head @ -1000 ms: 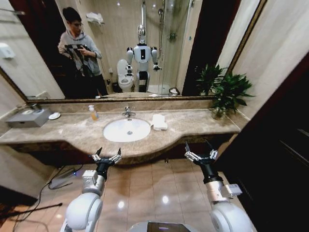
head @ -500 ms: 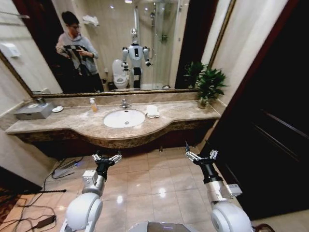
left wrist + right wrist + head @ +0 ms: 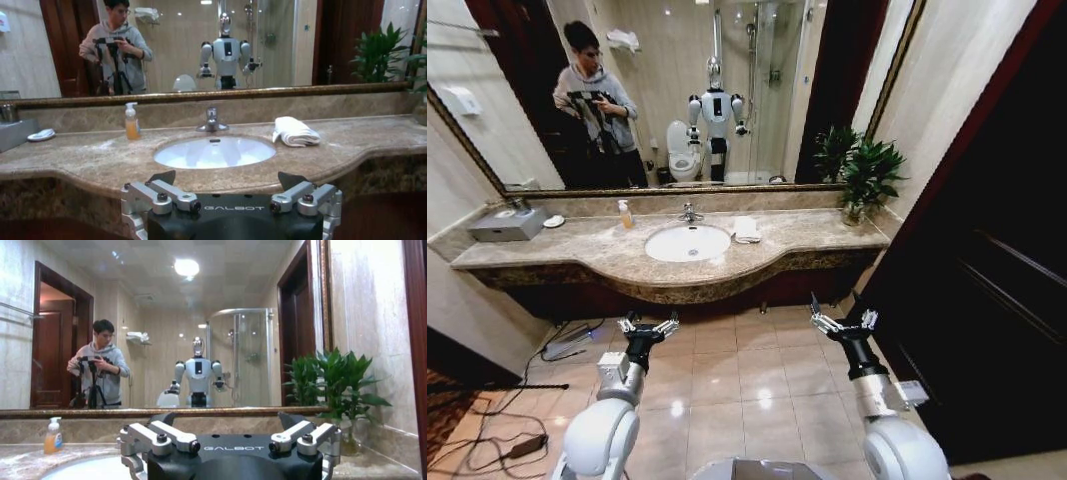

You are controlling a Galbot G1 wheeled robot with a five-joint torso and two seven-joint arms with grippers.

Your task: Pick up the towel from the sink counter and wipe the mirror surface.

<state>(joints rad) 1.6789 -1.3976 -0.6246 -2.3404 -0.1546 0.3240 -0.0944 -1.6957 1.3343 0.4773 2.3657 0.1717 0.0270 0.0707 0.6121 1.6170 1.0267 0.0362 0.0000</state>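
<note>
The white towel (image 3: 747, 229) lies rolled on the beige marble sink counter (image 3: 812, 236), just right of the oval basin (image 3: 687, 243). In the left wrist view the towel (image 3: 295, 132) sits on the counter (image 3: 373, 142) beside the chrome tap (image 3: 212, 120). The wide bronze-framed mirror (image 3: 677, 100) spans the wall above the counter and reflects the robot. My left gripper (image 3: 647, 327) and right gripper (image 3: 842, 320) hang open over the floor, well short of the counter's curved front. Each wrist view shows its own gripper, left (image 3: 227, 178) and right (image 3: 227, 417), open and holding nothing.
A soap bottle (image 3: 625, 214) stands left of the tap, and a grey box (image 3: 505, 225) sits at the counter's far left. A potted plant (image 3: 867, 175) fills the right end. Cables (image 3: 562, 348) lie on the tiled floor at left. A dark wall panel (image 3: 997, 260) runs along the right.
The whole picture has shifted: the counter looks farther off than a second ago, so the camera moved back. Both arms hold the same pose, grippers still open.
</note>
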